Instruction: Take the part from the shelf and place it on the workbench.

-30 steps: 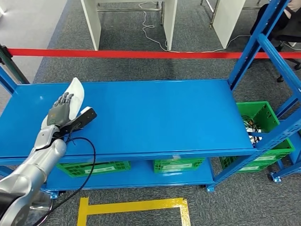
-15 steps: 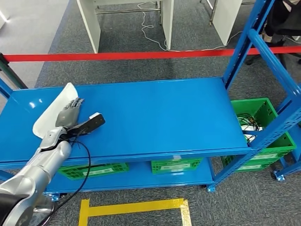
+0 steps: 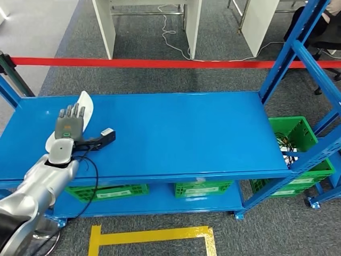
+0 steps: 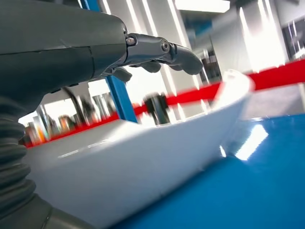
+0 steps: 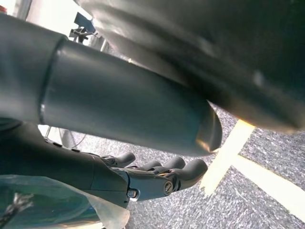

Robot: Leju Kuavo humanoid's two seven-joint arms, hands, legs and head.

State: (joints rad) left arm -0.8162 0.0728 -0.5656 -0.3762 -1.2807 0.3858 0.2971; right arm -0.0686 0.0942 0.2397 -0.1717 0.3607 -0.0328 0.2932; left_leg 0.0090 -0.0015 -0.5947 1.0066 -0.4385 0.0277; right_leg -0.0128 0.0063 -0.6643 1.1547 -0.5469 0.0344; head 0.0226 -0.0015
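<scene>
Grey carpet, red barrier tape (image 3: 161,63), blue shelf (image 3: 181,133).

Item: white part (image 3: 86,104), lying on the shelf top at its left end. I log it lower and flatter than a second ago.

Left robot hand (image 3: 69,124): over the part, fingers extended; whether it grips, I cannot tell.

Right robot hand (image 5: 151,179): hanging, fingers loosely apart, holding nothing.

Judgement: part set down or re-seated; pickup unfinished.

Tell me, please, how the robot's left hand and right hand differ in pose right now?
The left hand is raised over the blue shelf; the right hand hangs low above the carpet. The left hand lies over the white part; the right hand holds nothing visible. The left hand's fingers stretch straight; the right hand's are loosely bent. Both have dark grey fingers.
</scene>
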